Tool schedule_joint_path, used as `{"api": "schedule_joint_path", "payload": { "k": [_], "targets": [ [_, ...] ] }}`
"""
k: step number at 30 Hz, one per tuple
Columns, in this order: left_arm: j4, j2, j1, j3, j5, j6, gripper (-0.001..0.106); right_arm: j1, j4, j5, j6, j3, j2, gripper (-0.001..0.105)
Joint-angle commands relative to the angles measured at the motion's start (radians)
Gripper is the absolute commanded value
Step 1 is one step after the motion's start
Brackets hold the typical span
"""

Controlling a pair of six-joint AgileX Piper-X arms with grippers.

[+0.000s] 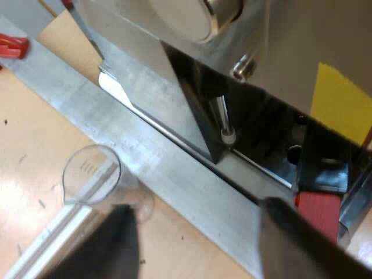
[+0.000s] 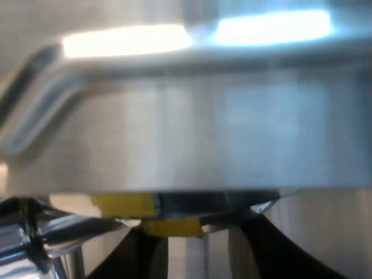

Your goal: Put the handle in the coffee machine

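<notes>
The espresso machine point(image 1: 174, 64) shows its steel front with a thin steam wand point(image 1: 223, 119) hanging down. A red block point(image 1: 317, 212), seemingly the holder handle's red end, sits with a black part point(image 1: 323, 170) above it under the machine's front, by a yellow patch point(image 1: 340, 102). My left gripper point(image 1: 197, 206) is open over the steel drip edge with nothing between its fingers, one finger close to the red end. My right gripper point(image 2: 197, 232) hangs just below the machine's steel body point(image 2: 186, 133), fingers apart and apparently holding nothing.
A clear measuring glass point(image 1: 92, 180) stands on the wooden table point(image 1: 29, 151) close to my left gripper. A red object point(image 1: 11, 45) lies farther off on the table. Yellow patches point(image 2: 168, 225) and metal wire bars point(image 2: 35, 238) sit under the steel body.
</notes>
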Motion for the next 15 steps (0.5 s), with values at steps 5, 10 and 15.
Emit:
{"api": "schedule_joint_path", "payload": {
  "k": [5,10,15],
  "targets": [
    [-0.029,0.016,-0.030,-0.007,-0.022,-0.008,0.004,-0.004,-0.100,0.011,-0.012,-0.030,-0.035,0.028],
    [-0.027,0.086,-0.025,-0.007,-0.026,-0.008,0.000,-0.004,-0.100,0.011,-0.012,-0.030,-0.038,0.028],
    [-0.027,0.166,-0.025,-0.007,-0.020,-0.008,0.000,-0.004,-0.100,0.011,-0.012,-0.030,-0.038,0.028]
  ]
}}
